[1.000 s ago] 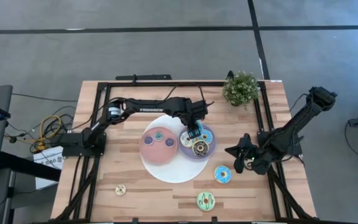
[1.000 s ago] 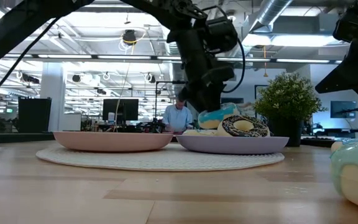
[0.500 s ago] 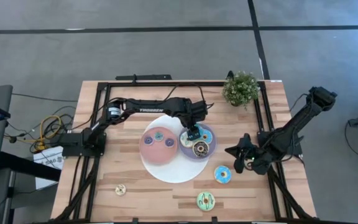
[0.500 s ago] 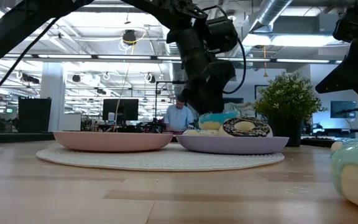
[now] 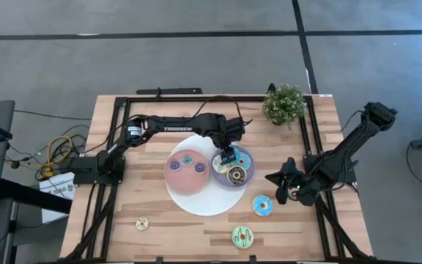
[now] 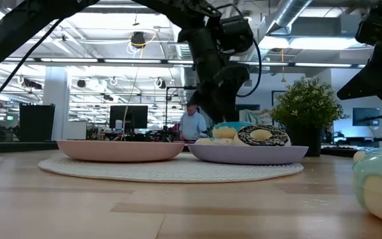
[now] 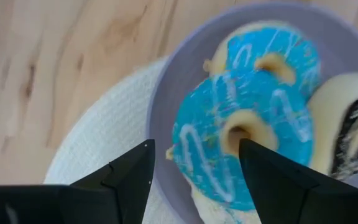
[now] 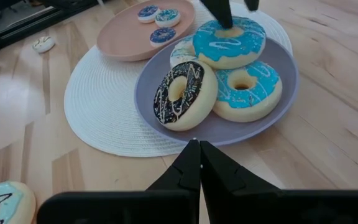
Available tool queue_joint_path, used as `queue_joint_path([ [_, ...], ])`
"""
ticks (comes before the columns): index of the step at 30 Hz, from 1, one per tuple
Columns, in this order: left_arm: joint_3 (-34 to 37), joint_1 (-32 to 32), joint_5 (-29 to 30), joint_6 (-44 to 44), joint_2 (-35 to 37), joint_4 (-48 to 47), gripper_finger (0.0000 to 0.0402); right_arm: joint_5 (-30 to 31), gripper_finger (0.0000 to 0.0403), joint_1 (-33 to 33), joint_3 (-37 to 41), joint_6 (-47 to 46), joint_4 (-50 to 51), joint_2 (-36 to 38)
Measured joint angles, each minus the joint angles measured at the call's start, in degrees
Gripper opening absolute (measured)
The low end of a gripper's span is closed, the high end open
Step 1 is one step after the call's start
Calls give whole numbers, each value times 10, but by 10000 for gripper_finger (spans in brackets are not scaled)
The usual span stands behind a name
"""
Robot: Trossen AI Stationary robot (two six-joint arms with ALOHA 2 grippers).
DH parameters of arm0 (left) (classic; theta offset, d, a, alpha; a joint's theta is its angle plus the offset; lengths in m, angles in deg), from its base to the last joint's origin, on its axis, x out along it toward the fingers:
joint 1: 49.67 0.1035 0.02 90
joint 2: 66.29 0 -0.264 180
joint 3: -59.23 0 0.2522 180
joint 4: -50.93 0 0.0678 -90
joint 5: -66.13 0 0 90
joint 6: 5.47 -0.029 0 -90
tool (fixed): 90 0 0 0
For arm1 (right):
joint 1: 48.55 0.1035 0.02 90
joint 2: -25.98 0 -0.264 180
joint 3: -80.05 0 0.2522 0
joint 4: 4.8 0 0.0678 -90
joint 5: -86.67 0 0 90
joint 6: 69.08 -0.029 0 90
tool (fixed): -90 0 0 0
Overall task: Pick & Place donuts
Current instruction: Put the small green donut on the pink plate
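Observation:
A purple plate [image 5: 248, 179] on a white round mat [image 5: 196, 202] holds several large donuts. These include two blue-iced ones [image 8: 230, 41] [image 8: 247, 88] and a dark-iced one [image 8: 180, 93]. My left gripper [image 7: 195, 144] is open just above the top blue donut [image 7: 225, 146], one finger just outside its edge and the other over its hole. A pink plate [image 5: 176, 176] beside it holds small donuts [image 8: 162, 35]. A blue donut [image 5: 262, 206], a green one [image 5: 242, 236] and a small tan one [image 5: 142, 224] lie loose on the table. My right gripper [image 5: 271, 178] is shut and empty, right of the plates. My left gripper's open fingers [image 8: 224, 15] point down close over the top blue donut, near its hole [image 7: 234, 135]. I cannot tell whether a fingertip touches it. The donut lies on the other donuts in the purple plate.
A green potted plant [image 5: 284, 104] stands at the far right corner. Black frame rails [image 5: 116, 147] run along the table's sides. In the low view a large pale donut [image 6: 380, 186] lies close at the right, and a person shows in the room beyond.
My left gripper has risen a little above the purple plate. The top blue donut, tilted up under the gripper a second ago, now lies lower and flatter on the pile.

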Motion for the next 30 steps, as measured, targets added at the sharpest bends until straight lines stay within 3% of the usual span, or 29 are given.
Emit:
queue_joint_path([
  [5,-54,0,4,-13,1,-60,226,0,0,0,0,0,0,0],
  [10,-93,-4,46,-35,6,-155,226,-9,0,0,0,-2,-1,0],
  [15,-96,-29,103,-22,49,-252,226,-11,0,0,0,-10,-4,0],
  [21,-95,-87,221,18,101,-368,226,-12,0,-1,0,-24,-5,0],
  [25,-30,-133,295,68,167,-382,226,-12,0,-1,0,-16,-5,0],
  [30,181,-193,328,159,317,-317,226,-12,0,-1,0,-16,-6,0],
])
